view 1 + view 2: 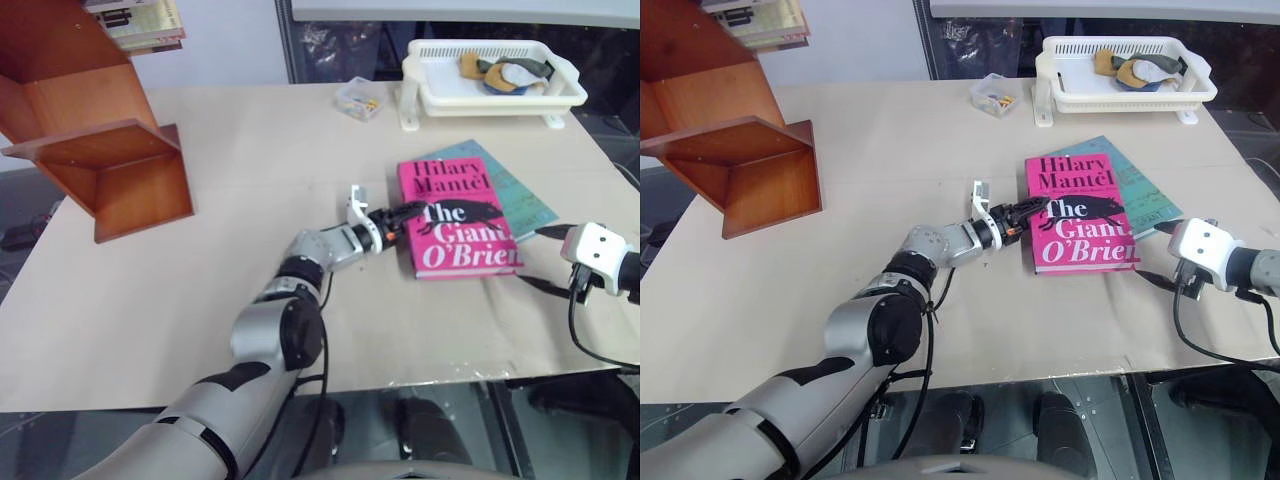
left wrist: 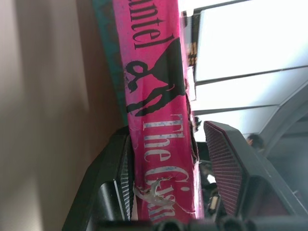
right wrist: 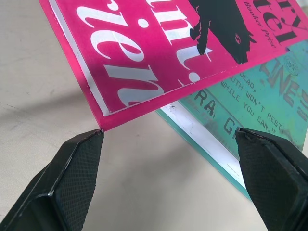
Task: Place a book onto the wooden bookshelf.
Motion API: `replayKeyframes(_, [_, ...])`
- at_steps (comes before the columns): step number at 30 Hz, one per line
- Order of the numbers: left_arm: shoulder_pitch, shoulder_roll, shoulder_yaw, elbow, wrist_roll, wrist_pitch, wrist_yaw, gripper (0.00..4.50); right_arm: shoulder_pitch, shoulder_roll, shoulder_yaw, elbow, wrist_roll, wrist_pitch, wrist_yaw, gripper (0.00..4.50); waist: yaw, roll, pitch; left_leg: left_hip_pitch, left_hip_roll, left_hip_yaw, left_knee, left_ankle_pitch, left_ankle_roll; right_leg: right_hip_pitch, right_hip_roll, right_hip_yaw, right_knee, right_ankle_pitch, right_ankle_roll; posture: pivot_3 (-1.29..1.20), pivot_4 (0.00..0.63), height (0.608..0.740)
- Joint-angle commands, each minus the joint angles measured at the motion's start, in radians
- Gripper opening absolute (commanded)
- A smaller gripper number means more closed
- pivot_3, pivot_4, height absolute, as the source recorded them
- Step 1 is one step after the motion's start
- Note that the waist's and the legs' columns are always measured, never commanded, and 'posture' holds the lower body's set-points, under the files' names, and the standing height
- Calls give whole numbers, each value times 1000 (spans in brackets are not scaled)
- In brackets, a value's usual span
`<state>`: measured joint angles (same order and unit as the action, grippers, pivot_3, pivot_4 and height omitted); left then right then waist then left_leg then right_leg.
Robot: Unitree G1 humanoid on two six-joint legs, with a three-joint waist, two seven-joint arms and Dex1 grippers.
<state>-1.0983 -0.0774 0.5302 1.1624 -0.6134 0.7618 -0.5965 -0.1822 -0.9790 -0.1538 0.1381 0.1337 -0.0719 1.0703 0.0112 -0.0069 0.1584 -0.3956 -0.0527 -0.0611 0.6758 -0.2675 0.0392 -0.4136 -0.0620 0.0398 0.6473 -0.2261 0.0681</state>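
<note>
The wooden bookshelf (image 1: 95, 150) stands well left of the pink book (image 1: 455, 215), which lies on the table (image 1: 250, 160) atop a teal book (image 1: 520, 195). The left gripper (image 1: 405, 215) straddles its spine, jaws parted. The right gripper (image 3: 168, 159) gapes beside its corner.

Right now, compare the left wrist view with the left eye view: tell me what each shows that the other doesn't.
The left wrist view alone shows the left gripper straddling the thick pink book's edge: one black finger under it, the other standing clear of the cover. The left eye view alone shows the reddish-brown wooden bookshelf at the table's far left, the white plastic basket tray and the right gripper beside the book. Both show the book lying on the thinner teal book.
</note>
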Motion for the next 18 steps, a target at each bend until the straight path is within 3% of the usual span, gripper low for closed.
replayKeyframes(1, [-27,-15,-3,5,-18,7,-43,2383,-8,-16,-20,-16,5,-15,-5,4500,0,0,0,0,0,0,0,0,0,0,0,0,0,0,0,0,150,740])
replayKeyframes(4, [-32,-17,-3,13,-16,26,-42,2383,-12,-16,-19,-15,5,-14,-5,4500,0,0,0,0,0,0,0,0,0,0,0,0,0,0,0,0,150,740])
replayKeyframes(7, [-34,-15,-17,18,-3,43,-48,1635,-13,-16,-18,-14,5,-14,-4,4500,0,0,0,0,0,0,0,0,0,0,0,0,0,0,0,0,150,740])
replayKeyframes(9, [-34,-14,-35,20,14,51,-52,781,-14,-15,-17,-14,5,-13,-4,4500,1,0,0,0,0,0,0,0,0,0,0,0,0,0,0,0,150,740])
replayKeyframes(10, [-33,-14,-41,21,17,55,-52,588,-14,-15,-17,-15,5,-13,-4,4500,1,0,0,0,0,0,0,0,0,0,0,0,0,0,0,0,150,740])
replayKeyframes(18, [-42,1,1,-6,-24,43,-72,576,-14,-4,-22,-24,19,-1,-10,4500,0,0,0,0,0,0,0,0,0,0,0,0,0,0,0,0,150,740])
